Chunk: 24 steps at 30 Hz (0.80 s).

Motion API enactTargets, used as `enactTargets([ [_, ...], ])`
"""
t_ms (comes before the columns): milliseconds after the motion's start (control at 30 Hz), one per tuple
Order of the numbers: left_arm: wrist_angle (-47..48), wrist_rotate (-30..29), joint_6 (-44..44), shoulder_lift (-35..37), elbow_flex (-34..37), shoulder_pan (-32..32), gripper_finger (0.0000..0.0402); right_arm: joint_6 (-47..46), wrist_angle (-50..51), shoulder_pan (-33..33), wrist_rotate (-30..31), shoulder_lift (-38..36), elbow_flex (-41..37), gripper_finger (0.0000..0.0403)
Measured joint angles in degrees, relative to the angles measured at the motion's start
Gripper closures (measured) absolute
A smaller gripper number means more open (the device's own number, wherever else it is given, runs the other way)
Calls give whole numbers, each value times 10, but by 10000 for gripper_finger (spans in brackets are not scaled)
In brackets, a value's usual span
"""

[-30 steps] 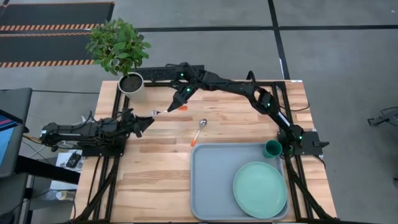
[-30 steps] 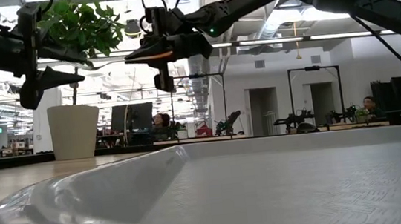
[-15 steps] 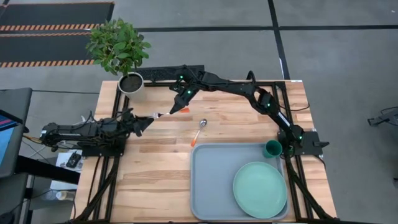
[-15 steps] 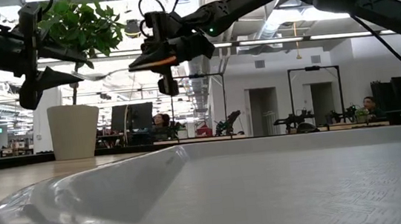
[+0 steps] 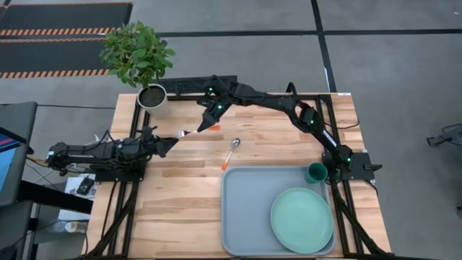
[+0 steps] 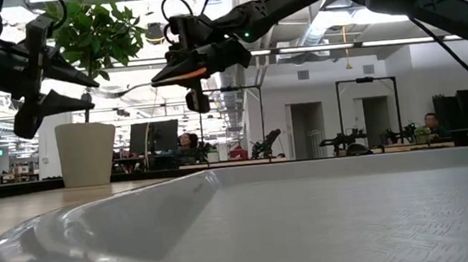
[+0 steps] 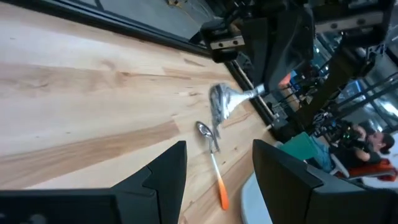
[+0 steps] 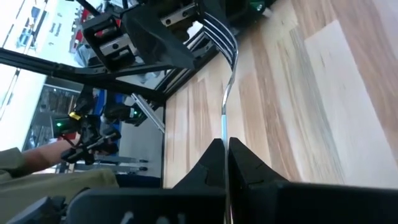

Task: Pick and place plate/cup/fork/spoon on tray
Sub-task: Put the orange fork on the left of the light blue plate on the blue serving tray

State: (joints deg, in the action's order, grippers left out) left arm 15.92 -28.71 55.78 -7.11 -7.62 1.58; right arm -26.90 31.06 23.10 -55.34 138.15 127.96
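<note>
My right gripper (image 5: 204,126) reaches over the table's far middle, shut on the fork (image 5: 189,131), whose tines (image 8: 219,32) point toward the table's left. My left gripper (image 5: 173,144) stands open just left of the tines, apart from them; the fork's head (image 7: 219,102) hangs ahead of its fingers. The spoon (image 5: 231,152) lies flat on the wood, bowl toward the far edge. The tray (image 5: 245,209) lies at the near right with the plate (image 5: 302,219) lying in it. The cup (image 5: 315,172) stands upright at the tray's far right corner. My right gripper pinches the fork's orange handle (image 6: 194,71) between its two fingers. The fingers lie along the fork, coming from the table's right and slanting a little down. The metal neck (image 8: 224,118) and the tines stick out past the fingertips, lifted clear of the table.
A white pot with a leafy plant (image 5: 152,95) stands at the table's far left corner. Bare wood lies between the spoon and the left edge and along the near left. People sit in the room beyond the table.
My right gripper has tipped a little downward with the fork, so the tines sit slightly lower. My left gripper has rolled a little about its own line. Both hands have kept their places and neither has opened or shut.
</note>
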Motion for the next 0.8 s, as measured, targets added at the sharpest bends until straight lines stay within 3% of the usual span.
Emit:
enactTargets([
  [300,0,-21,87,0,0,0,233,4,2,-6,5,0,0,394],
  [800,7,3,188,0,0,0,233,4,4,-6,13,0,0,392],
])
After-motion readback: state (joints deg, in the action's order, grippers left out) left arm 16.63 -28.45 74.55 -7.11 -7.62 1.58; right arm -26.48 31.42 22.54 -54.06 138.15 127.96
